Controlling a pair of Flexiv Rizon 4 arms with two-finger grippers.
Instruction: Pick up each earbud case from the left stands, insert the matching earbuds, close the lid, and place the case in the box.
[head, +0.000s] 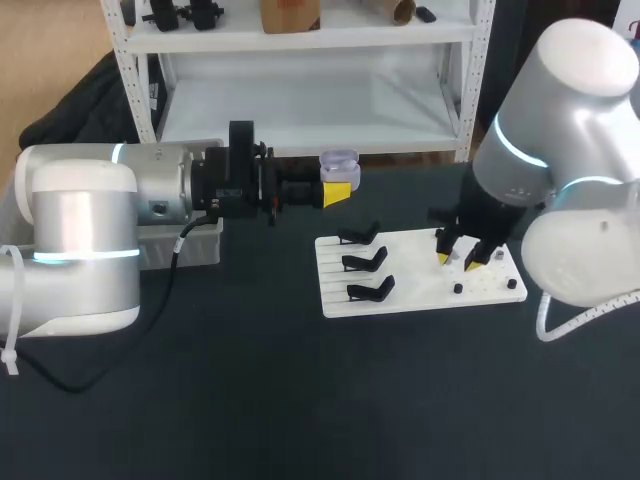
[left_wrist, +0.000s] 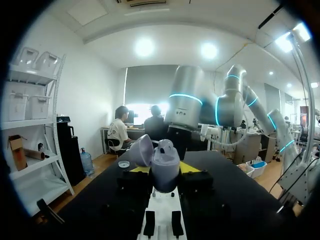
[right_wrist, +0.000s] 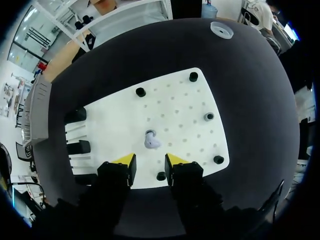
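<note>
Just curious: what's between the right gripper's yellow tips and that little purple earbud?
Only bare white board, in the right wrist view; the right gripper hangs open short of the earbud.

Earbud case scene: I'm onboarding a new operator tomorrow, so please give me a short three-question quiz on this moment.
1. True or false: the earbud case held by the left gripper has its lid shut.
2. The right gripper is: A) shut on an earbud, B) open over the lavender earbud, C) out of view.
3. How many of the three black stands on the white board hold a case?
Key: 1 false, the lid is open; 2 B; 3 zero.
</note>
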